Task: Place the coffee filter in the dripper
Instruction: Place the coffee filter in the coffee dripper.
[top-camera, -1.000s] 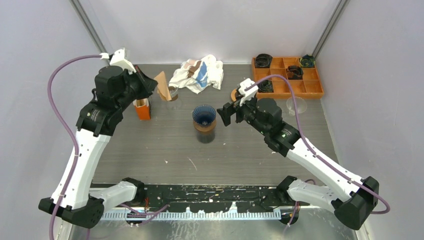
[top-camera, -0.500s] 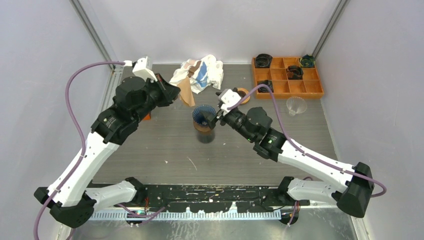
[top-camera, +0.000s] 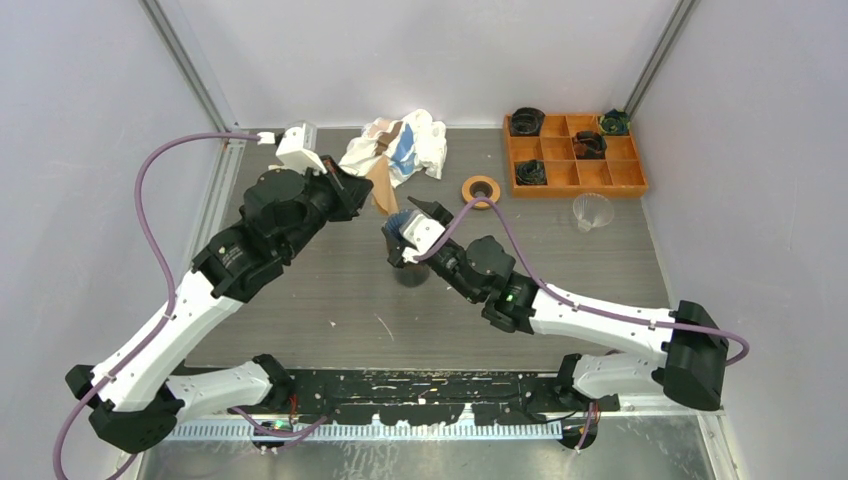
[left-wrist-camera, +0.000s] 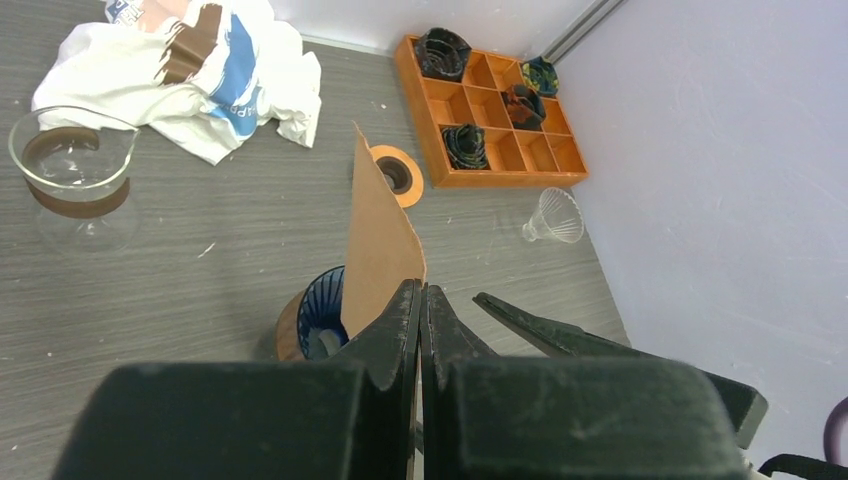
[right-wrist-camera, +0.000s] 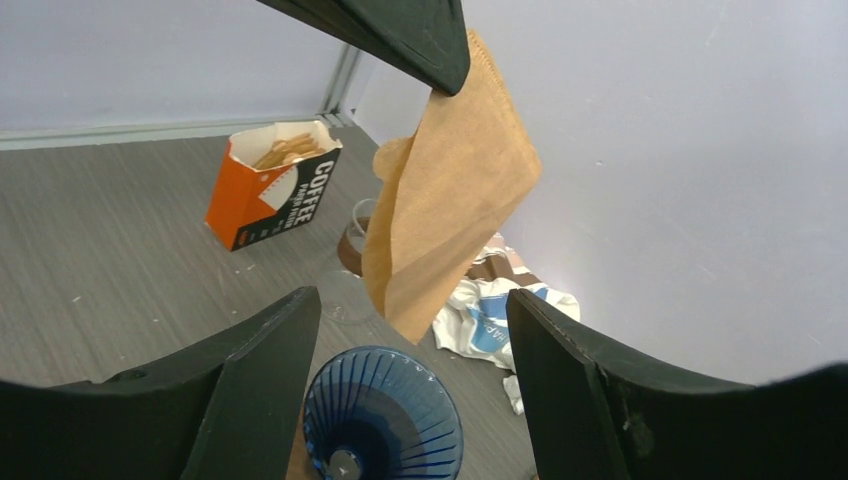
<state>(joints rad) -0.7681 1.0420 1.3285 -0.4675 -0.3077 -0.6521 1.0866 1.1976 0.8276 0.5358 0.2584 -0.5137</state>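
- Grey wood-grain desk (top-camera: 330, 300), pale walls all round. The dripper (right-wrist-camera: 385, 420), blue and ribbed, stands mid-desk.
- Coffee filter (right-wrist-camera: 450, 190): brown paper, folded flat, hanging in the air just above and beside the dripper. It is pinched at one edge by the left gripper (left-wrist-camera: 420, 292), jaws shut on it.
- Handling, as I judge it: near weightless, limp, easily creased or torn. Hold it by the edge only; it likely needs opening into a cone before it seats.
- Right gripper (right-wrist-camera: 410, 300): jaws apart, above the dripper, reaching toward the filter.
- Change from a second ago: the filter has come in from beside the orange box (right-wrist-camera: 265, 190). The right gripper has moved from the dripper's right side to over it, jaws narrower.
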